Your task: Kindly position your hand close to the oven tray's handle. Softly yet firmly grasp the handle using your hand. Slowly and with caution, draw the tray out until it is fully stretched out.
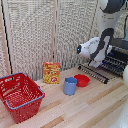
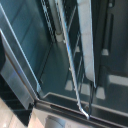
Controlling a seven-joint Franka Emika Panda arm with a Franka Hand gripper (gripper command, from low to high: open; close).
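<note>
Red plastic basket (image 1: 20, 95) sits closest to the exterior camera, well apart from the oven, out of my way. My hand, the white gripper block on the bulky white-and-black arm (image 1: 95, 61), hangs right at the front of the boxy dark-grey toaster oven (image 1: 116, 59), well above the rack. Can't tell how wide the fingers are or if they've got anything; neither view shows the tips. Wrist view is filled by the oven's dark inside, with a long thin metal edge of the rack running slantwise, very close, so I judge I'm at the approach/grasp stage. Flat dark rack of parallel bars, the oven tray (image 1: 95, 73), sticks out from the oven's front over the wooden table (image 1: 85, 107). Red bowl (image 1: 82, 80), blue cup (image 1: 70, 86) and yellow box (image 1: 51, 72) lie near the oven's front, beside the pull path.
</note>
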